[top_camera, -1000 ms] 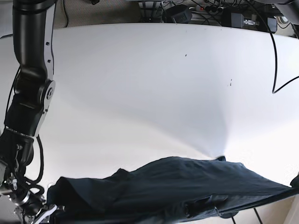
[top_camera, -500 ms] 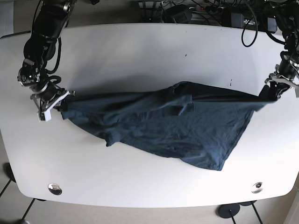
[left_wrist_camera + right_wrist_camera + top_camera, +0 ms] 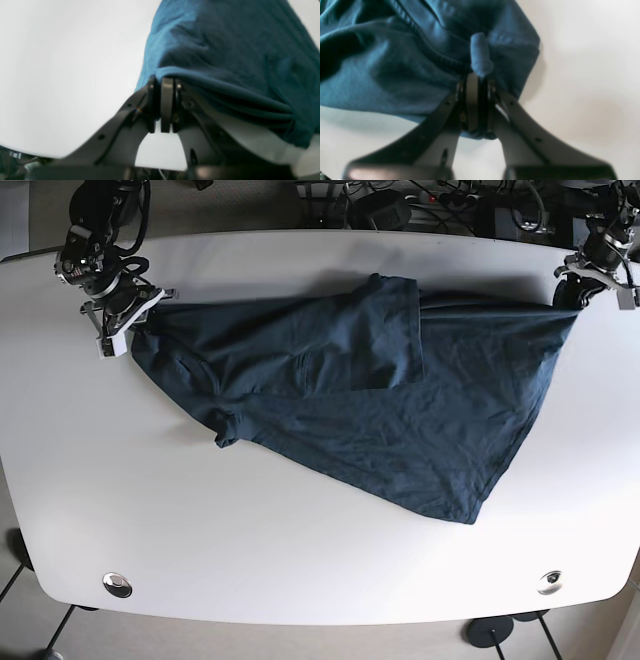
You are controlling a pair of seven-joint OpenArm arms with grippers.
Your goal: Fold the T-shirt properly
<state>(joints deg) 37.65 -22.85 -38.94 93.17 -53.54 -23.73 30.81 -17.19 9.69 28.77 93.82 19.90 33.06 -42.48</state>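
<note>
A dark blue T-shirt [image 3: 380,400] lies stretched across the back half of the white table [image 3: 300,570], with a corner hanging toward the front right. My left gripper [image 3: 572,292] is shut on the shirt's edge at the back right; in the left wrist view the gripper [image 3: 163,82] has its jaws closed on the cloth [image 3: 225,50]. My right gripper [image 3: 128,320] is shut on the shirt's edge at the back left; in the right wrist view the gripper [image 3: 476,77] pinches a bunched fold of the cloth [image 3: 395,62].
Cables and black boxes [image 3: 440,205] lie behind the table's back edge. Two round metal fittings [image 3: 118,584] [image 3: 548,582] sit near the table's front corners. Bare table surface lies in front of the shirt.
Both grippers have carried the shirt toward the back of the table, holding it taut between them. The shirt now lies flatter and more spread out.
</note>
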